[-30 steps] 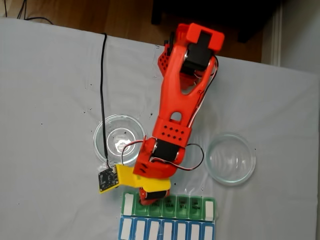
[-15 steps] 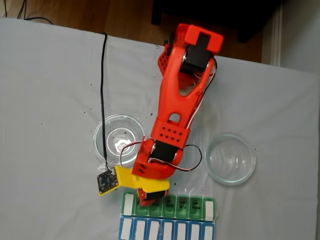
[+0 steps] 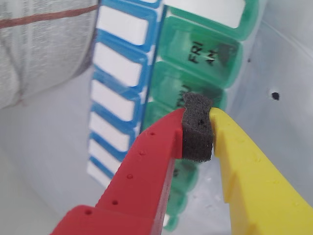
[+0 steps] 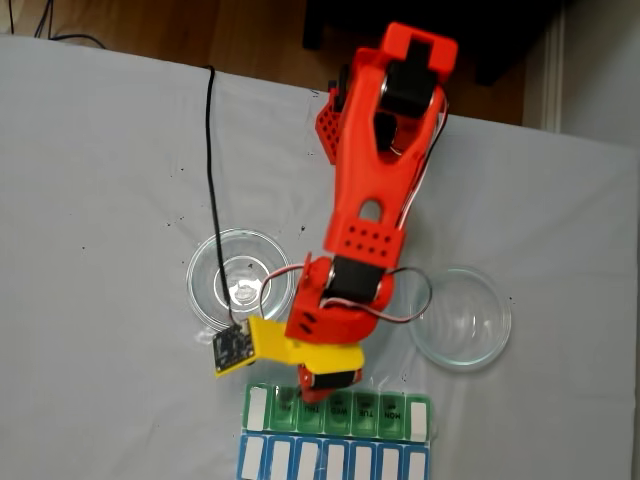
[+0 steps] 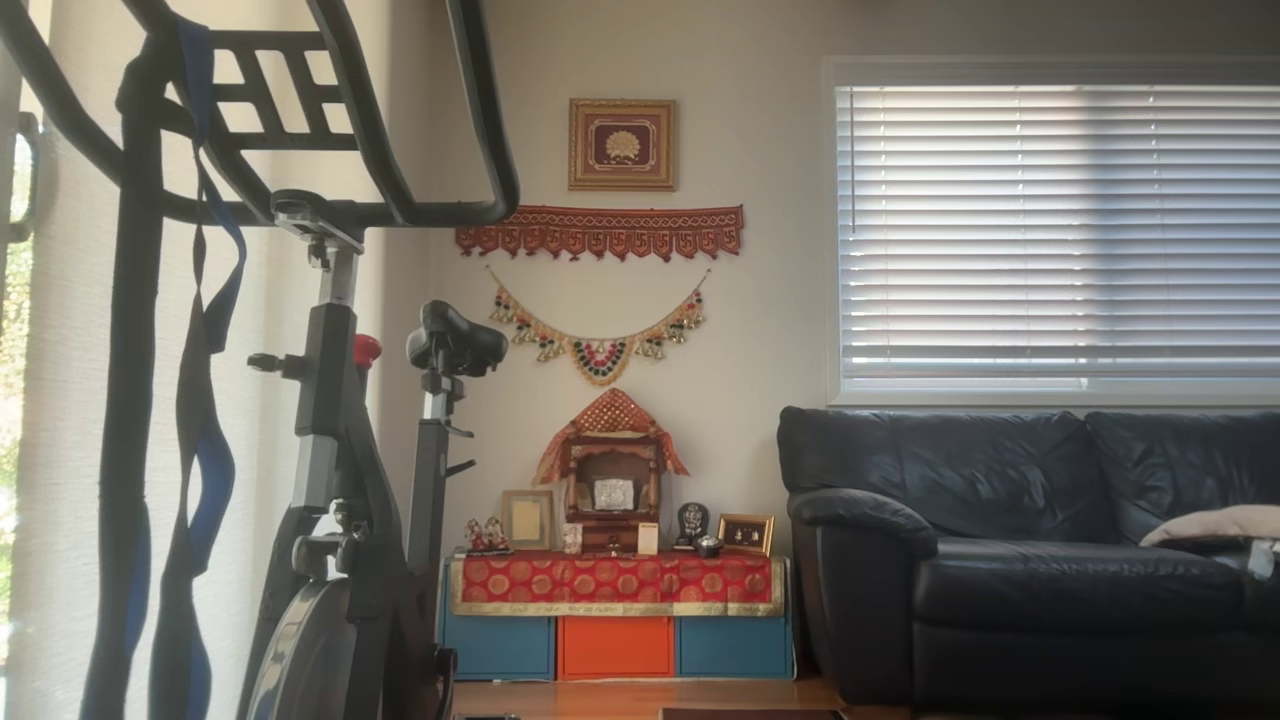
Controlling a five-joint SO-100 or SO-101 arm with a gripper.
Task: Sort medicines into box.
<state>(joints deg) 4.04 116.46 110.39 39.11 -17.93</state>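
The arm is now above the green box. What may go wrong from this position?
The end effector hangs low over the box, whose lids there look closed; a released pill could roll off. Going lower could shove the box and the blue row. In the fixed view, the black cable crosses the left dish and might drag it.

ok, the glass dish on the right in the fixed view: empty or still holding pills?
Empty. In the fixed view the right-hand glass dish shows bare grey table cover through the glass, with no green or red balls inside.
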